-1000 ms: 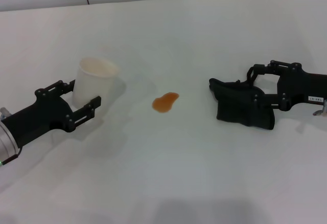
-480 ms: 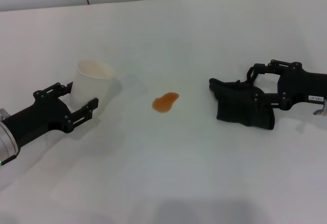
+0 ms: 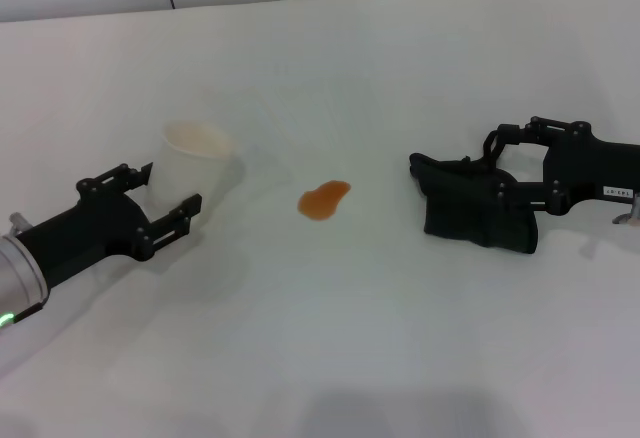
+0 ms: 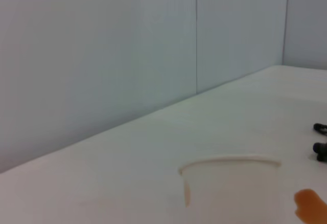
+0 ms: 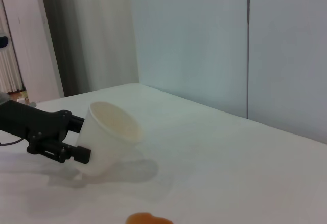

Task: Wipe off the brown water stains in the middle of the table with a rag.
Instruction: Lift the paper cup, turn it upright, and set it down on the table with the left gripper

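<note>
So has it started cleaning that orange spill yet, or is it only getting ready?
Only getting ready. Done: the right gripper has the black rag between its fingers, lying on the table. In hand: nothing is wiping; the rag sits well to the right of the brown water stain, which looks whole. The left gripper is closed on the paper cup. Left: carrying the rag over and wiping.

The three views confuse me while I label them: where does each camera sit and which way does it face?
Head view: from above, looking down at the table, stain, cup, rag; both arms show, left gripper and right gripper.
Left wrist view: low, facing cup and wall; no own body.
Right wrist view: low, facing cup and left gripper.
All share cup and stain.
</note>
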Controlling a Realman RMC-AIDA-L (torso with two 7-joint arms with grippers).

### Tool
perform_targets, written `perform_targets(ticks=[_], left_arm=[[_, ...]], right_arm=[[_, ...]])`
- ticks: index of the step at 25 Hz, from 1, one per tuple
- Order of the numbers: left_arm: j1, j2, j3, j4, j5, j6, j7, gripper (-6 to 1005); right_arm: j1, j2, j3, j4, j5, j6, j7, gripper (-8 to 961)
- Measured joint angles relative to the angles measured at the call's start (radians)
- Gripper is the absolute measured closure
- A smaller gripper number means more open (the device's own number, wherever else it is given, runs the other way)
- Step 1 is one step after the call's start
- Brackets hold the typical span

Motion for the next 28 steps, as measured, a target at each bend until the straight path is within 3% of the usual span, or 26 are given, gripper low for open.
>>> perform_targets(ticks=[28], left_arm=[[0.008, 0.002, 0.000, 0.009, 0.037, -0.016, -0.011, 271]], right_arm=[[0.000, 0.000, -0.001, 0.000, 0.000, 0.000, 0.001, 127]])
